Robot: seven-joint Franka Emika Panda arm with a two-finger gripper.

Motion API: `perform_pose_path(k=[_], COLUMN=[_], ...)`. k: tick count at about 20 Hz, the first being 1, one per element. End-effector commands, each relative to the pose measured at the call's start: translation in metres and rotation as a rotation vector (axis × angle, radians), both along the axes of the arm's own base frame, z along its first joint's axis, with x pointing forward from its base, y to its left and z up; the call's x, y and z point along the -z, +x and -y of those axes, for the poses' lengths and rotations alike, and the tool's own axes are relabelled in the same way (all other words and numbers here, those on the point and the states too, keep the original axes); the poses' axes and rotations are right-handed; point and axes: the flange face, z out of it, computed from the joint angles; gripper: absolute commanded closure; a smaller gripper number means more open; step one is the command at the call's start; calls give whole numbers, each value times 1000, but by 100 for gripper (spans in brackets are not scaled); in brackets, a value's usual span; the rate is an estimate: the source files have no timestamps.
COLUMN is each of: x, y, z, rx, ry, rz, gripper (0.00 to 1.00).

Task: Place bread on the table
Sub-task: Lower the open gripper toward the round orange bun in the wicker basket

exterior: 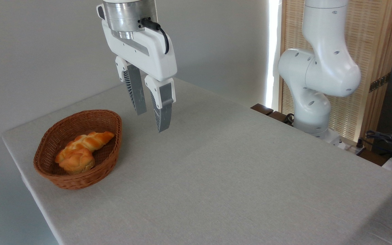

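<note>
The bench [237,177] lay broad and rectangular under a plain grey-beige cloth with a fine weave, bare across its middle and right. At its far right edge stood my arm [318,75], smooth white and rounded at the joints. Toward the left end sat the basket [111,149], a brown oval of woven wicker with ribbed walls. My gripper [151,117] hung above the bench just right of the basket's far rim, released, its two grey ribbed fingers pointing down with a gap between them and nothing held. Inside the basket lay the loaf [95,139], long, braided and glossy orange, and touching its near-left end sat the bread [77,161], a small round bun, golden, lumpy and knotted on top, paler at the base. I judged the task barely begun: the reach was in hand. Next I needed to move left and nearer, descend into the basket, and close on the bun alone, clear of the loaf and the wicker wall.
</note>
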Motion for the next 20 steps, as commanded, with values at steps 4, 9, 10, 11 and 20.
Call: perform_pose_path(k=[4, 9, 10, 11, 20], x=[1, 6, 12, 16, 77], y=[-1, 11, 15, 20, 71], z=[0, 20, 36, 53, 167], rx=[12, 40, 68, 89, 217], ry=[-13, -27, -25, -28, -131], rz=[-5, 17, 17, 37, 274], gripper=[0, 0, 0, 0, 0])
